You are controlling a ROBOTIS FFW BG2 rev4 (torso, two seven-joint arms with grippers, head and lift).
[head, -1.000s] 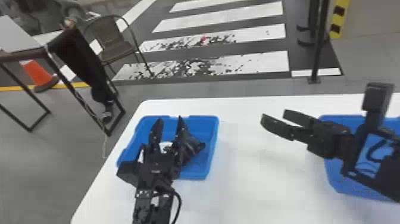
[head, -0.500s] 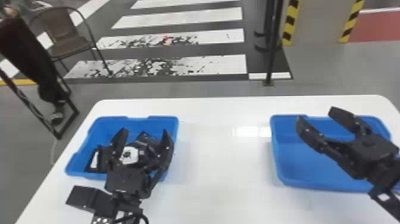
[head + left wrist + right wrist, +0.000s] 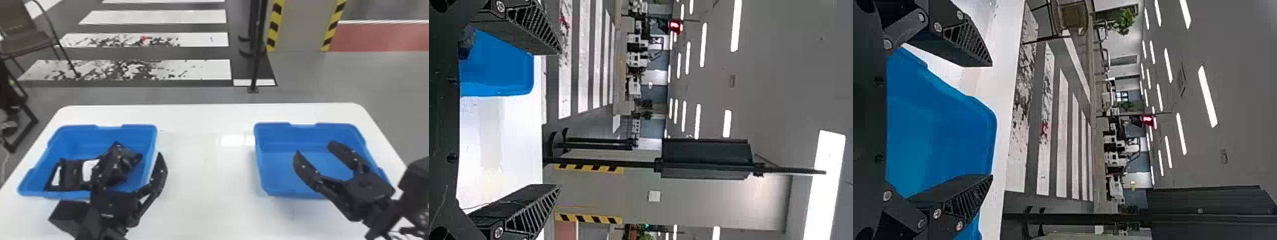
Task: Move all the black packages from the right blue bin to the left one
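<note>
While the left blue bin (image 3: 76, 137) serves as holder, contents are two black packages: one flattish (image 3: 71, 175), with white patches; one crumpled (image 3: 131, 159), slightly glossy. Left gripper (image 3: 139, 153): spread open; flattish package toward its nine o'clock, crumpled one seen between its fingers, contact cannot be told. Right gripper (image 3: 314, 148): spread open, above the right blue bin (image 3: 279, 140); both packages well apart, toward nine o'clock.
</note>
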